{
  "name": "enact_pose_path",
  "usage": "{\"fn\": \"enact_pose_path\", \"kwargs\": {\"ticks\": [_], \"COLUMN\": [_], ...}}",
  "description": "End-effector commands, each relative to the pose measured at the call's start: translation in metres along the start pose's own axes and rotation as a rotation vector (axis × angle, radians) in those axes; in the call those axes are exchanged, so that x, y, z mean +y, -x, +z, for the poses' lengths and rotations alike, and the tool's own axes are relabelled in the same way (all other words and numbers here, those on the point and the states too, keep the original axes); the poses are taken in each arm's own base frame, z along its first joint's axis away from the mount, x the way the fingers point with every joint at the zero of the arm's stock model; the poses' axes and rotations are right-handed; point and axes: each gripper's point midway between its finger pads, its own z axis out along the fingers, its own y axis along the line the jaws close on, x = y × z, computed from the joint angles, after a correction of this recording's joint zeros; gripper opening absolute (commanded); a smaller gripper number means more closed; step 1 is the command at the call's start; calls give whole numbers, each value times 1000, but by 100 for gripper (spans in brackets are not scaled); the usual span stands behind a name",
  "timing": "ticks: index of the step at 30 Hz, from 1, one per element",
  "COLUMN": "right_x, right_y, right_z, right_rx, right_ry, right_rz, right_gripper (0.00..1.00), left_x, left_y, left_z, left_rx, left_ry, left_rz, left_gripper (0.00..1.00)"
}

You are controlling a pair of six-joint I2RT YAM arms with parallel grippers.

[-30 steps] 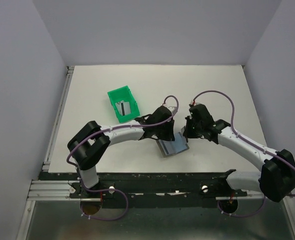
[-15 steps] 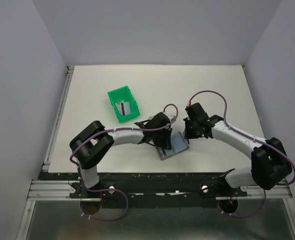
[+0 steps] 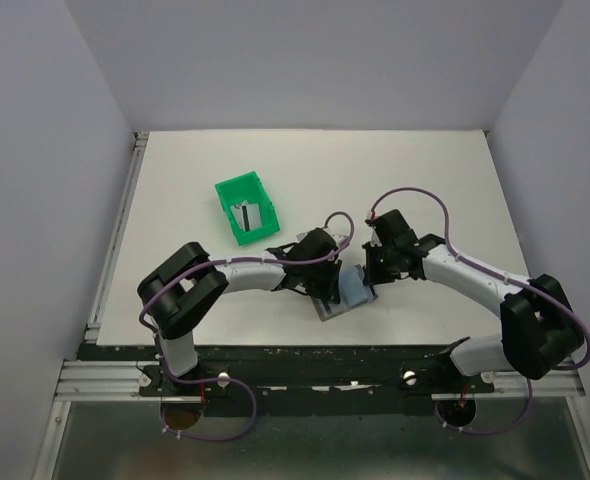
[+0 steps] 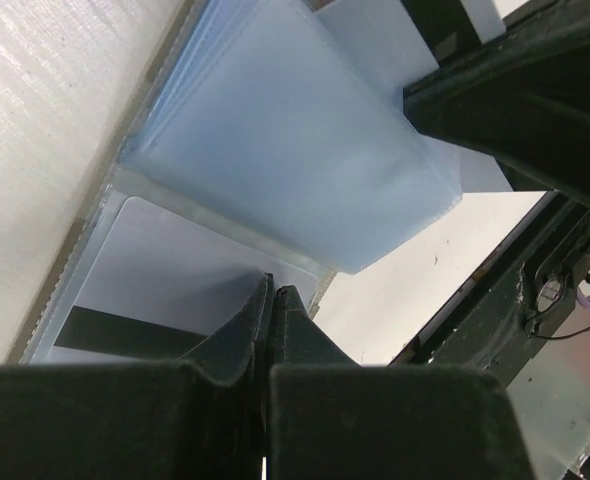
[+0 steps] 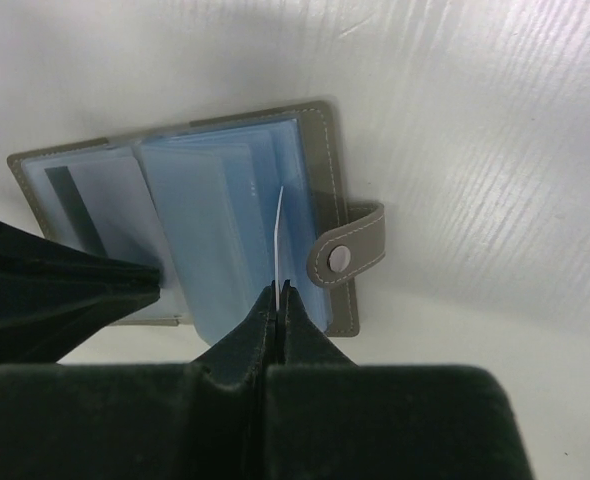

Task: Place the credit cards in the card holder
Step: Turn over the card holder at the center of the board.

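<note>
Soft, even light is falling from above on the white bench, casting only faint shadows under the arms. In both wrist views the near jaws are showing dark and blurred.

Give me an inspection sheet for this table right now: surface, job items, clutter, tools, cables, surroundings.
Surface: white table, faintly ribbed.
Job's things: wallet lies open near the front edge; stored card sits in a sleeve; held card stands edge-on above the sleeves; spare card lies in the bin.
Clutter: green bin, behind and left of the wallet.
Tools: left tool shut, tips at the stored card's sleeve; right tool shut on the held card.
Cables: purple cable loops over each arm.
Surroundings: plain walls on three sides; metal rails at the left and front, a dark beam along the front edge, a glassy grey-green area beyond it.
</note>
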Motion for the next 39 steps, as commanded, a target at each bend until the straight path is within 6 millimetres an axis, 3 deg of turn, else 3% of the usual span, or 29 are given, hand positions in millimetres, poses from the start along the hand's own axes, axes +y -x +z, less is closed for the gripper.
{"fn": "enact_pose_path", "kwargs": {"ticks": [1, 15, 32, 39], "right_x": [16, 31, 16, 42], "right_y": [-7, 6, 25, 34], "right_z": [2, -11, -37, -54], "right_rx": [17, -73, -212, -286], "right_ry": [110, 196, 106, 258], "right_rz": [-21, -19, -14, -66], "right_gripper": [1, 0, 0, 1], "left_x": [32, 34, 30, 30], "left_y": [-20, -18, -12, -12], "left_z": [-6, -8, -6, -6], "left_rx": [55, 47, 47, 47], "left_ry": [94, 93, 89, 87], "left_rz": [-11, -23, -27, -26], "left_gripper": [2, 1, 1, 1]}}
